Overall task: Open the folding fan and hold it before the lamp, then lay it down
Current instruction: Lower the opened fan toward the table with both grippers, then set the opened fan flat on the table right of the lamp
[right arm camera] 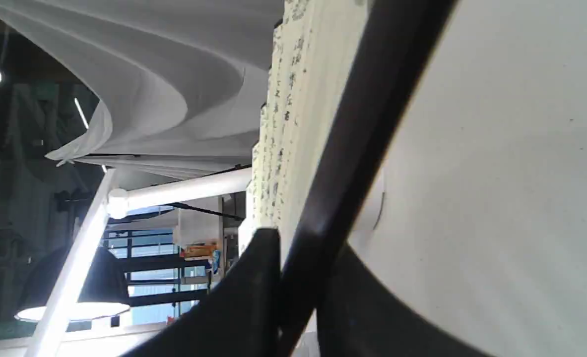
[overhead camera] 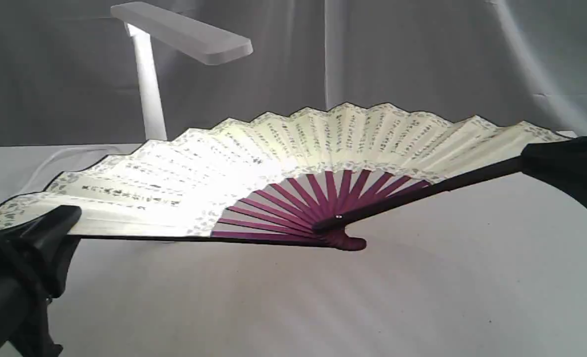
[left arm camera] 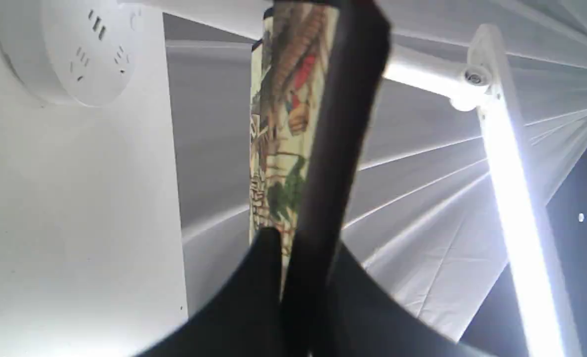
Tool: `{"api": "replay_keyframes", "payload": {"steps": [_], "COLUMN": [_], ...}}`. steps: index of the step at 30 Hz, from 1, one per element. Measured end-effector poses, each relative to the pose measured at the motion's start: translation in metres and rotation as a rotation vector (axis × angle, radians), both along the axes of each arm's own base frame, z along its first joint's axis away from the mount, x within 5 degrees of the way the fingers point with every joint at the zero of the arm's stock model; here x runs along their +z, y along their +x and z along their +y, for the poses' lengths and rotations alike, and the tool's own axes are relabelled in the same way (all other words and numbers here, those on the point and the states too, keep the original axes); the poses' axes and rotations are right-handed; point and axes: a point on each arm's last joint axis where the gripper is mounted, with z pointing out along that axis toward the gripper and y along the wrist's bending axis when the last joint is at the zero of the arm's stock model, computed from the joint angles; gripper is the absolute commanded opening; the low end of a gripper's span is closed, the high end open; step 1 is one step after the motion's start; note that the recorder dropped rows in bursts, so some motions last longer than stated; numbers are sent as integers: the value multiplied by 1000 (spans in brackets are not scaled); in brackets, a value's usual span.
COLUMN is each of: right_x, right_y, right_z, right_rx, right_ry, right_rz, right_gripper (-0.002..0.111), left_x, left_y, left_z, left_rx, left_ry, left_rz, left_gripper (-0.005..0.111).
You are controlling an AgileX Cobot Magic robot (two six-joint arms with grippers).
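Over the white desk [overhead camera: 422,297] we see the folding fan [overhead camera: 293,144] spread wide, nearer than the lamp [overhead camera: 149,99] standing far left. Our left tool [overhead camera: 60,223] clamps the fan's left guard [overhead camera: 124,237] and our right tool [overhead camera: 531,159] clamps the right guard [overhead camera: 472,181], so the fan spans the gap between them.

Bright, lit lamp [overhead camera: 181,32] at far left, glare bleaching left half of folding fan [overhead camera: 353,134], faint soft shadow beneath, wrist views blurred close up, light strip blown out
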Motion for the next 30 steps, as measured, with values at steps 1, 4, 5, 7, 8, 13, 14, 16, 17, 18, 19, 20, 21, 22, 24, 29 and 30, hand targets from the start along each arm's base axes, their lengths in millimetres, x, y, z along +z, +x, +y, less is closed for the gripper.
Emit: {"api": "replay_keyframes", "payload": {"steps": [1, 4, 5, 7, 8, 13, 14, 16, 17, 18, 19, 20, 21, 22, 24, 29, 30], "right_x": [-1, -4, -4, -6, -7, -11, -12, -13, -14, -15, -16, -16, -17, -18, -24, -46, -50], "right_y": [-1, -3, -3, -3, -2, 0, 0, 1, 1, 1, 1, 1, 1, 1, 1, -1, -2], "right_z": [-3, -9, -12, -15, -17, -23, -24, -26, -27, -28, -29, -30, -31, -33, -38, -54, -57], "right_rx": [-6, -28, -38, -63, -79, -146, -158, -179, -188, -198, -206, -210, -218, -225, -239, -248, -251], "right_ry": [-7, -27, -31, -44, -47, -74, -83, -102, -113, -122, -132, -138, -145, -148, -141, -105, -95], "right_rz": [9, 33, 38, 52, 62, 101, 106, 119, 124, 129, 134, 136, 139, 145, 163, 232, 244], "right_gripper": [0, 0, 0, 0, 0, 0, 0, 0, 0, 0, 0, 0, 0, 0, 0, 0, 0], "left_x": [-1, -3, -4, -7, -7, -14, -16, -21, -23, -27, -29, -32, -35, -37, -42, -50, -53], "left_y": [3, 12, 15, 22, 26, 43, 47, 52, 54, 56, 58, 59, 61, 62, 66, 73, 74], "left_z": [-2, -11, -14, -19, -22, -36, -38, -43, -45, -47, -49, -50, -52, -53, -57, -67, -68], "left_rx": [-4, -14, -19, -21, -22, -24, -25, -28, -29, -32, -33, -35, -37, -41, -48, -89, -96], "left_ry": [2, 14, 18, 26, 27, 43, 47, 45, 44, 35, 34, 27, 27, 24, 20, 28, 33], "left_rz": [8, 28, 35, 47, 48, 70, 75, 89, 97, 109, 115, 125, 134, 140, 151, 163, 166], "left_gripper": [0, 0, 0, 0, 0, 0, 0, 0, 0, 0, 0, 0, 0, 0, 0, 0, 0]}}
